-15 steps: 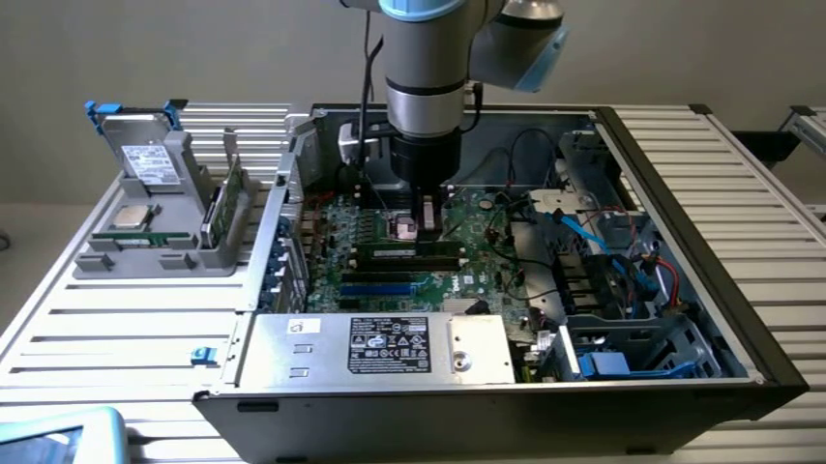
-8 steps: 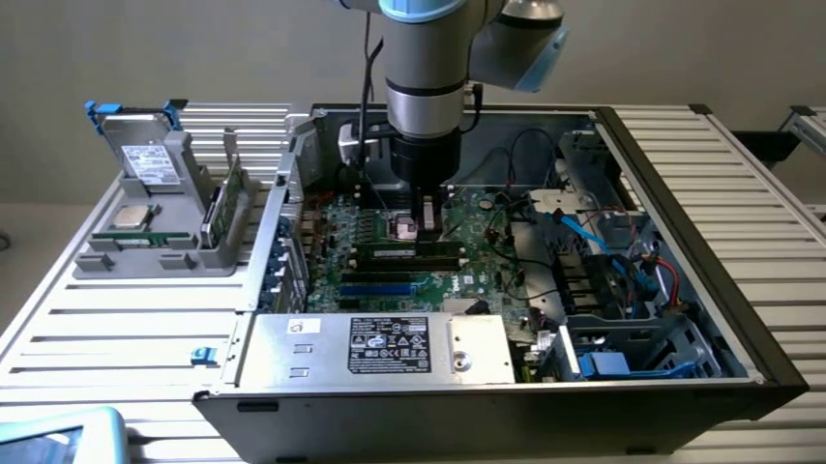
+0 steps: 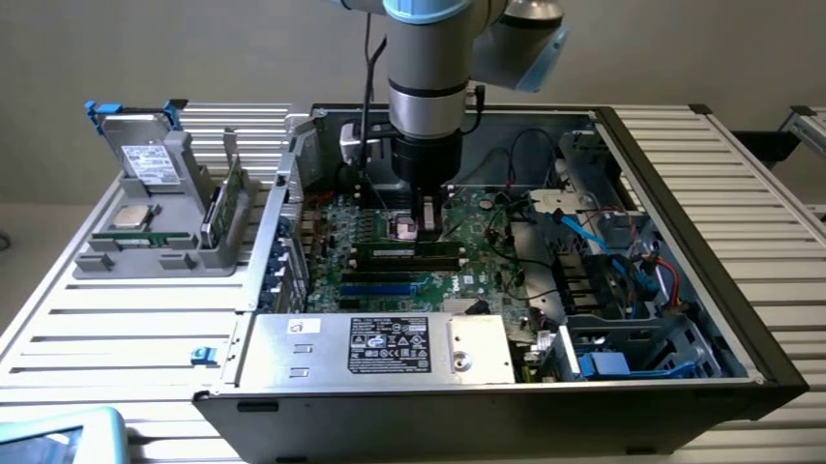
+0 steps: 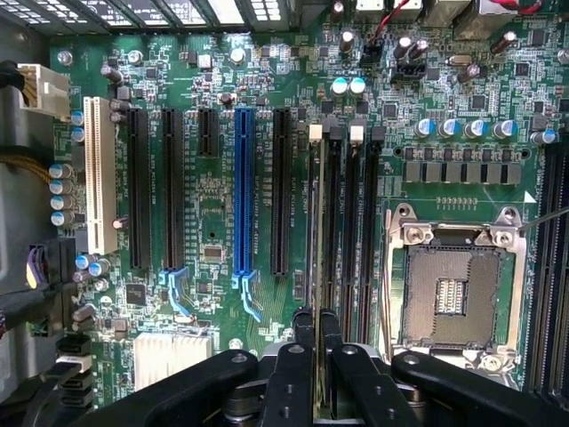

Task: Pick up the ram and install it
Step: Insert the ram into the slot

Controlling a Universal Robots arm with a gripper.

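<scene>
At the exterior view's left, a grey holder (image 3: 142, 259) stands on the slatted bench (image 3: 722, 164). It carries a labelled drive (image 3: 153, 164) and a square processor chip (image 3: 133, 215). At centre, the open computer case (image 3: 722, 319) lies on the bench with the motherboard (image 3: 387, 275) exposed. The arm reaches down into the case, with the pincer (image 3: 420, 227) low over the board. In the wrist view its fingers (image 4: 302, 351) are set narrow, clamping the ram (image 4: 315, 231), seen edge-on. The ram runs parallel to the black memory slots (image 4: 334, 222), between the blue expansion slot (image 4: 244, 196) and the empty processor socket (image 4: 452, 294). At the exterior view's right, cables (image 3: 620, 261) crowd the case.
</scene>
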